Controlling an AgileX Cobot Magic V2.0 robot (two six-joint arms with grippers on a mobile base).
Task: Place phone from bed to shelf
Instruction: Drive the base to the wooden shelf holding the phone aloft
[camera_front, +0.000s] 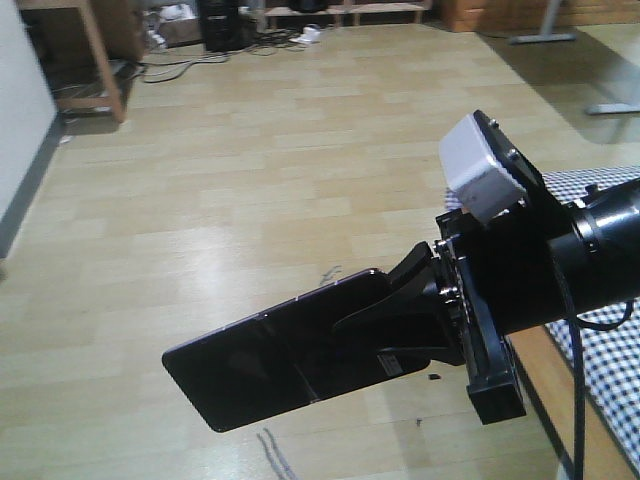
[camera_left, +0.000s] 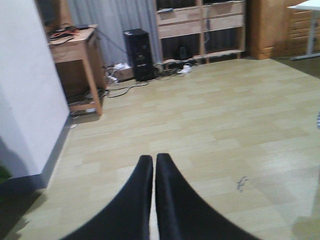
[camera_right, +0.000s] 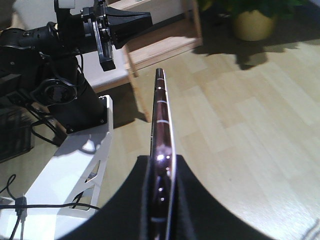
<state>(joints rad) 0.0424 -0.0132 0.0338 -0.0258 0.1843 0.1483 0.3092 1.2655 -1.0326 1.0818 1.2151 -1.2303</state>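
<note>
My right gripper (camera_front: 365, 305) is shut on the phone (camera_front: 270, 365), a glossy black slab held flat in the air above the wooden floor, sticking out to the left. The right wrist view shows the phone (camera_right: 160, 110) edge-on between the black fingers (camera_right: 192, 200). Check sheet of the bed (camera_front: 610, 350) shows at the right edge, behind the gripper. Light wooden boards of the shelf (camera_right: 160, 42) stand beyond the phone's tip. My left gripper (camera_left: 153, 159) hangs over bare floor, shut with nothing between its fingers, and its black arm (camera_right: 65, 40) appears in the right wrist view.
A white wall corner (camera_left: 25, 90) is on the left, with a wooden desk (camera_left: 75, 42), a black computer tower (camera_left: 140, 47) and floor cables (camera_left: 125, 87) beyond. A potted plant (camera_right: 255, 22) stands by the shelf. The robot's white base (camera_right: 75, 175) is low on the left.
</note>
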